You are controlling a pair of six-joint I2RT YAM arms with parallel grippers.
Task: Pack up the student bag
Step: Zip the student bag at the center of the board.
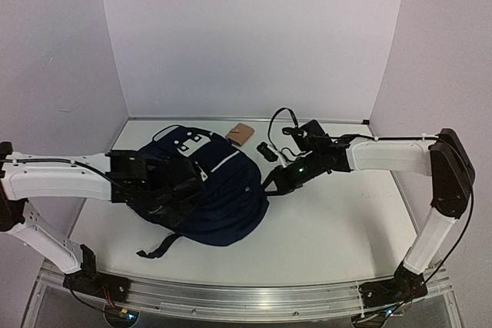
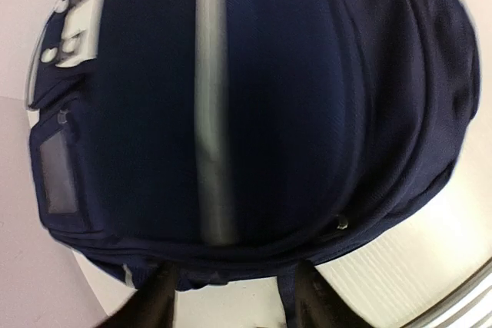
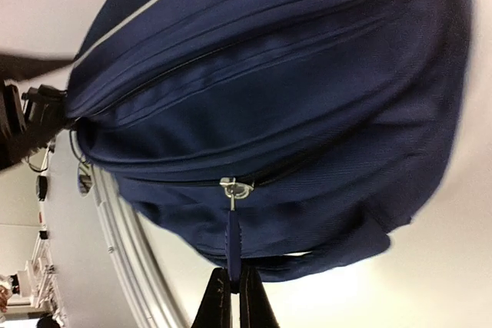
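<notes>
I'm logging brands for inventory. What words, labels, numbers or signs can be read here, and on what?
No text is legible anywhere.
student bag: its white patch shows only several small cut-outs, no lettering.
Grey window on the bag's side: blurred, unreadable.
zipper pull: no marking visible.
Brown item behind the bag: too small to tell.

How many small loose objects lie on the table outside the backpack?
2: a tan object behind the backpack, and a small black object right of the tan one. Others may be hidden.
</notes>
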